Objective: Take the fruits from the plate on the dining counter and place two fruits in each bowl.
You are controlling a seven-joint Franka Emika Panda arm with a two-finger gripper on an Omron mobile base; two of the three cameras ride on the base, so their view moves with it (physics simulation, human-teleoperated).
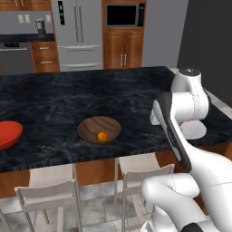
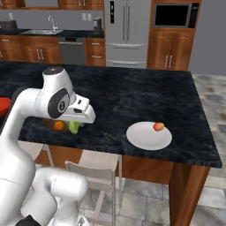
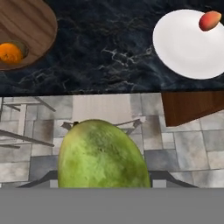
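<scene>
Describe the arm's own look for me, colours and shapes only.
The arm is glossy white in rounded, tubular links, with dark grey bands at the joints and a dark round disc on its elbow housing. The hand is a white boxy block. No cables show.

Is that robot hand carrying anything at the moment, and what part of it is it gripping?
Yes: the gripper holds the green oblong fruit, clamped across its sides. The exact contact spots are hidden.

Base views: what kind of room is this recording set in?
A rendered home kitchen, most likely: a steel refrigerator and a built-in microwave stand among wood cabinets, and a long black marbled dining counter has stools tucked under it.
</scene>
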